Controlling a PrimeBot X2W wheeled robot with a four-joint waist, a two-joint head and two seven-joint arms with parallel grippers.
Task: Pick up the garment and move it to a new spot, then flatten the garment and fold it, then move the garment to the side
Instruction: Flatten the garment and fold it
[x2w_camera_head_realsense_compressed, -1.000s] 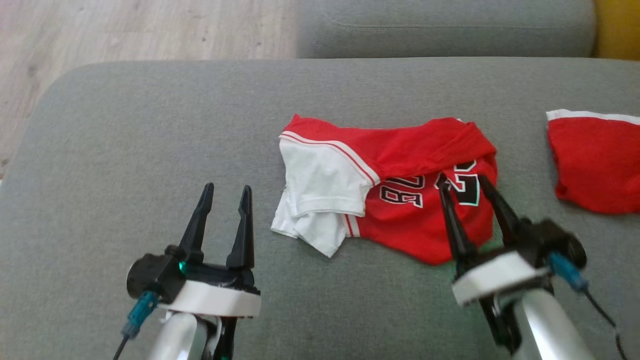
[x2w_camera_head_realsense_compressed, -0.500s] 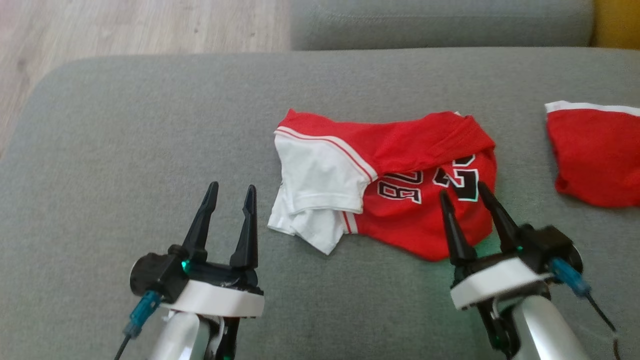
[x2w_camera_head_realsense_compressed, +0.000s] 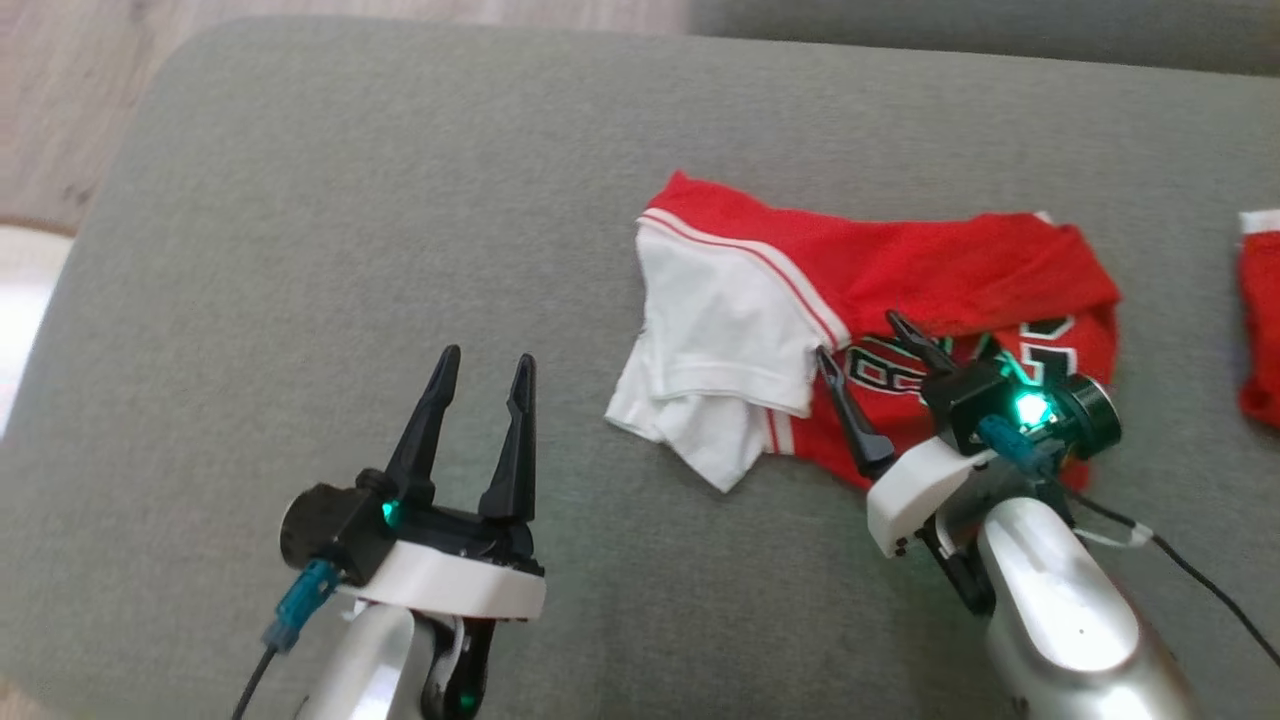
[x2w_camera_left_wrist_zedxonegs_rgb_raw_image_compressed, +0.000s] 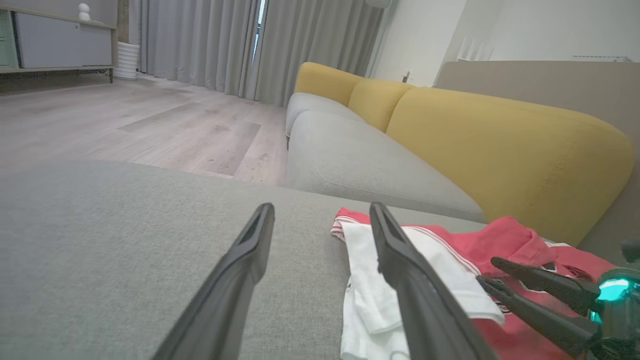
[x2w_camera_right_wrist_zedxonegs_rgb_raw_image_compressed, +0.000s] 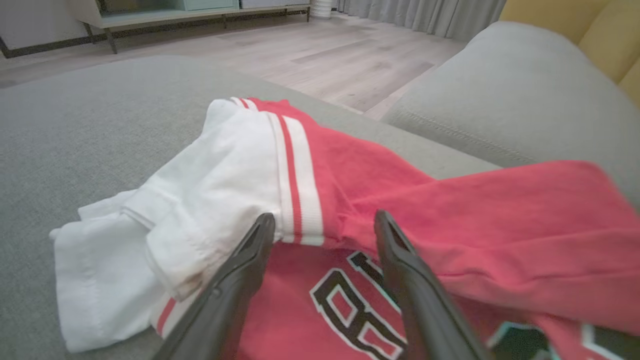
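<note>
Right gripper (x2w_camera_head_realsense_compressed: 855, 334): moved over garment (x2w_camera_head_realsense_compressed: 950, 270), jaws spread, empty.
Left gripper (x2w_camera_head_realsense_compressed: 488, 354): spread, empty, 8 o'clock.
Garment: soft, light; pinch hem.

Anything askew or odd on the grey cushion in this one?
The red garment lies crumpled, not flat: its upper edge flops over part of the black lettering, and the white sleeve is bunched at its left end. Nothing looks torn.

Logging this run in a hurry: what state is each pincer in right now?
Left pincer: open, holding nothing.
Right pincer: open over the garment, holding nothing.
</note>
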